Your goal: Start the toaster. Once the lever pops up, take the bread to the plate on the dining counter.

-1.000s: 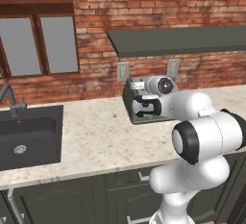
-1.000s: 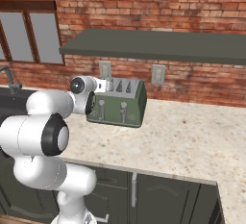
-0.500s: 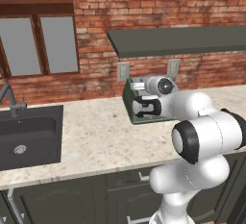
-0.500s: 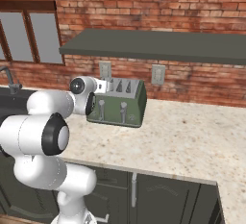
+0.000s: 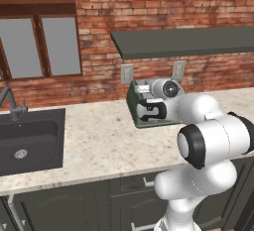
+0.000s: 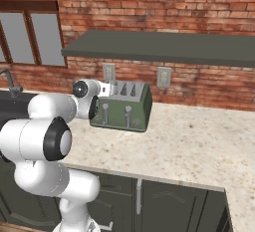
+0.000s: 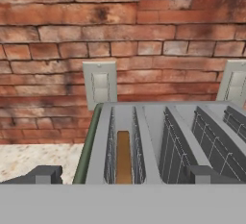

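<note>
Hand view is looking down along the pincer [image 7: 122,175] into the top of the toaster [image 7: 158,136], the landmark for everything else. Its 2 dark fingertips [image 7: 41,174] are standing wide apart, one over the toaster's left edge and the other over a middle slot, with nothing clamped between them. The bread [image 7: 123,156] is sitting down inside the toaster's leftmost slot, a narrow brown strip showing between the wire guides. Other slots to the right of it are looking dark. Behind the toaster, 2 pale wall outlets [image 7: 100,84] are sitting on the brick wall [image 7: 120,21], one behind its left end and one behind its right end.

Left base view is showing the white arm [image 5: 213,141] reaching forward, its hand hovering just above and in front of the toaster [image 5: 133,101], which is resting on the speckled stone bench [image 5: 94,141] against the brick wall. A dark sink [image 5: 30,141] with a tap is lying well to the left of the toaster, set into the same bench. A grey shelf [image 5: 183,41] is hanging on the wall above the toaster, and a window is sitting above the sink.

Right base view is showing the toaster [image 6: 127,109] with 2 silver levers [image 6: 127,110] on its green front, the hand hiding its left end. Dark cabinets are standing under the bench below it.
</note>
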